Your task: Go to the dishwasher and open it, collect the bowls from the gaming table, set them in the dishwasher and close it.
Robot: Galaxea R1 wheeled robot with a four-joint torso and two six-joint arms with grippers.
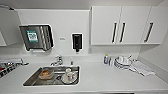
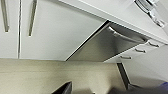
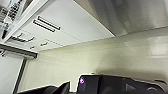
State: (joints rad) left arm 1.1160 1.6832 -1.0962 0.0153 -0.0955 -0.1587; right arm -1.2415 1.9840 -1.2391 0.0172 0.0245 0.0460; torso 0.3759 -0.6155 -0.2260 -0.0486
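Dark shapes at the edge of each wrist view are all you get of the robot's own hardware; you cannot tell whether the left gripper or the right gripper is wide or narrow.

From the left wrist, look outward to the dishwasher [image 2: 100, 48]. Its brushed steel front sits between white cabinet doors [image 2: 57, 30] and a stack of white drawers [image 2: 140, 50], with the bar handle [image 2: 122, 36] running near its upper edge. The front appears flush with the neighbouring fronts, but the steep angle makes this hard to confirm. Pale floor [image 2: 50, 75] lies beside it.

From the right wrist, you see more white cabinet fronts [image 3: 70, 27] with two long bar handles, several smaller drawer handles, and the same pale floor [image 3: 100, 57]. One small purple light [image 3: 81, 80] glows on the dark hardware.

In the head view, a white counter [image 1: 100, 77] holds a steel sink [image 1: 32, 80]. Inside the sink lie one clear container with orange food in it and white dishes [image 1: 68, 76]; their exact count is blurred. One tap [image 1: 58, 60] stands behind the sink. A stack of white plates [image 1: 122, 63] sits near two small bottles [image 1: 106, 59] and a folded cloth [image 1: 141, 68]. On the wall you see one paper-towel dispenser [image 1: 37, 37], one dark soap dispenser [image 1: 77, 42], and wall cupboards [image 1: 125, 23] with three dark handles. A dish rack [image 1: 7, 66] is cut off at the left edge.
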